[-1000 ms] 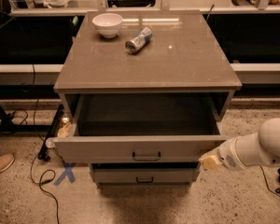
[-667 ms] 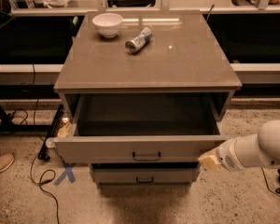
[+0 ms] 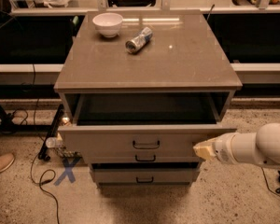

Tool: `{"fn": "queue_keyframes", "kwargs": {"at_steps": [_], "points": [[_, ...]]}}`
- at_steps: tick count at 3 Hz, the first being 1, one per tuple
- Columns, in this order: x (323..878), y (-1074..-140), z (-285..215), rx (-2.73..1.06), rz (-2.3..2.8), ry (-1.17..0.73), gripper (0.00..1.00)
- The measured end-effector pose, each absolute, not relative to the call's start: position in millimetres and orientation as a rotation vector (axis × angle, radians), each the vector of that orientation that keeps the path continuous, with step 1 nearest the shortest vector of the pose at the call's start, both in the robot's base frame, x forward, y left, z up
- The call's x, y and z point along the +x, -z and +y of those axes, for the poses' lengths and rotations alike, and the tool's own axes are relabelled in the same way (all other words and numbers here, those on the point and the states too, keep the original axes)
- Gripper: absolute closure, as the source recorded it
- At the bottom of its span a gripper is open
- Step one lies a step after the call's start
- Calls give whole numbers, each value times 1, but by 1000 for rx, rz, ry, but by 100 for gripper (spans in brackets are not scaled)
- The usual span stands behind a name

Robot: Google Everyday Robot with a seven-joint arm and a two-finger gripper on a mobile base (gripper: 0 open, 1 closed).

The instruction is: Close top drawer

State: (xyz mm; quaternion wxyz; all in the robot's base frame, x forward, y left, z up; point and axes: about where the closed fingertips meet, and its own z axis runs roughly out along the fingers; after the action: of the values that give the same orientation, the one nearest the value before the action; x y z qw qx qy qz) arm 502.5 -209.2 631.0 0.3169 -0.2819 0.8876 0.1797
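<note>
You get a dim, warm scene: overhead light leaves small glare spots on the cabinet top (image 3: 191,66), and the inside of the top drawer (image 3: 107,144) is dark. The gripper (image 3: 203,150), at that drawer front's right end, shows pale; shadow pools on the floor (image 3: 144,204) beneath.

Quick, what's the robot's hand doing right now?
Gripper: at the right end of the top drawer front; open or closed cannot be told.

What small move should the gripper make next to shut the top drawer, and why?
Probably a short, straight push toward the cabinet. The top drawer stands pulled well out with its box exposed. The gripper is at the front panel, off-centre beyond the handle. Contact isn't certain.
</note>
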Motion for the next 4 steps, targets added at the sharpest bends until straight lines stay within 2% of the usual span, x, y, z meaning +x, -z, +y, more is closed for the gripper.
{"fn": "queue_keyframes", "kwargs": {"at_steps": [2,4], "points": [[566,-644,-184,-726,2177,-532,100],[579,-656,-175,-704,2104,-546,100]]}}
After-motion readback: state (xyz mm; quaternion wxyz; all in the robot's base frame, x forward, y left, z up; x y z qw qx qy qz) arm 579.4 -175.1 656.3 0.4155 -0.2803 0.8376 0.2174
